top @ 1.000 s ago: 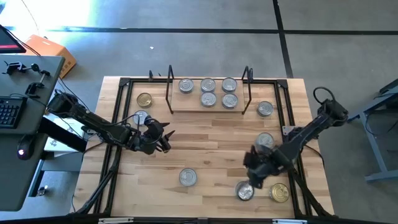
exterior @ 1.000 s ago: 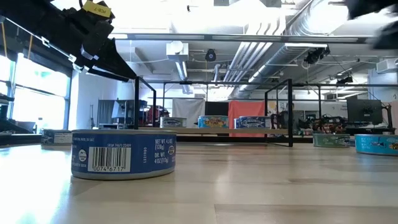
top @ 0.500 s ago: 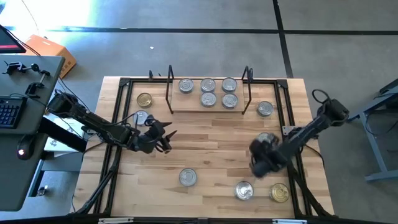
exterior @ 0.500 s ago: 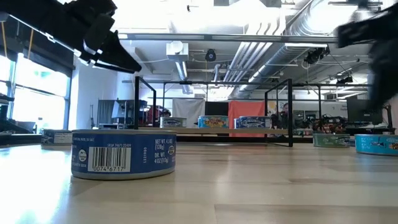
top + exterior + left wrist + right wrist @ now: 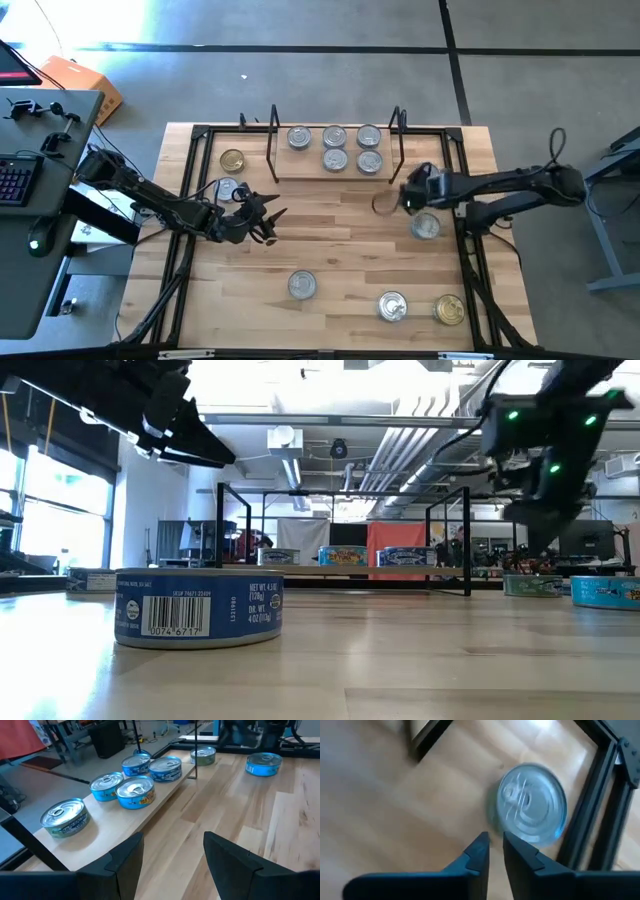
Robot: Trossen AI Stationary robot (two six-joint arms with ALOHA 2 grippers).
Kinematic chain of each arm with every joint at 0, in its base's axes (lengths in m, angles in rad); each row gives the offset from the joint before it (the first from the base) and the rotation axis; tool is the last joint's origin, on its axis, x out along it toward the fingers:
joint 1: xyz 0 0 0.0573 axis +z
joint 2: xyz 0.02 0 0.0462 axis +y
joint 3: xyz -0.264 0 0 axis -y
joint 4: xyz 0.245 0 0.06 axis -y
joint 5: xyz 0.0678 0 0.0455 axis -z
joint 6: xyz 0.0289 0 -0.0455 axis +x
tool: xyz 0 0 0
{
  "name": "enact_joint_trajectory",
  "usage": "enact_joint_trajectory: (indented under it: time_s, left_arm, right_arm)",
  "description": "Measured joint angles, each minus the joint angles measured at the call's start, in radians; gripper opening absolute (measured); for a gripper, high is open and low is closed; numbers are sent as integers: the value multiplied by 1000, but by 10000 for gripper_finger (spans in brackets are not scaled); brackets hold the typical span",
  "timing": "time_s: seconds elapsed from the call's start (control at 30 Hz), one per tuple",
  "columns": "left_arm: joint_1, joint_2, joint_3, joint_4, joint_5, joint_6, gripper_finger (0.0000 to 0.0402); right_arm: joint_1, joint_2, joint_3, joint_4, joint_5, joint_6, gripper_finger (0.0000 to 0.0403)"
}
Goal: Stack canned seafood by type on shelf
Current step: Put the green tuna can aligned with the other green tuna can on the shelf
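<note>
The right gripper (image 5: 400,200) is hanging over the wooden tabletop (image 5: 330,240), just outside the right black wire upright of the low light-wood shelf (image 5: 335,176). Its two dark fingers (image 5: 479,851) are almost pressed together, with only a thin gap, and they are holding nothing. A small round tin with a shiny silver lid (image 5: 532,809) is sitting flat on the tabletop right beside those fingertips, a little ahead and off to one side. In the high view this tin (image 5: 426,227) is lying near the right arm, so the right arm looks like the one to take it. The arm is reaching across the tabletop from the right edge toward the shelf.

Five silver tins (image 5: 334,148) are already sitting on the shelf.

The left gripper (image 5: 268,222) is waiting over the left middle of the tabletop, its fingers (image 5: 227,857) spread apart and empty.
</note>
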Motion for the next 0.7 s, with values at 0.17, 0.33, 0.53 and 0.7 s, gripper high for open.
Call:
enact_joint_trajectory:
  time_s: [0.17, 0.33, 0.53, 0.7]
  left_arm:
    - [0, 0, 0, 0, 0, -18, 197]
    - [-1, 0, 0, 0, 5, -27, 197]
    - [-1, 0, 0, 2, 7, -28, 197]
    - [-1, 0, 0, 2, 7, -29, 197]
  right_arm:
    - [-161, -6, -54, 148, 0, -106, 16]
    - [-251, -6, -87, 208, -37, -164, 2]
    - [-296, -7, -100, 199, -143, -197, 0]
    - [-275, -9, -94, 196, -264, -187, 0]
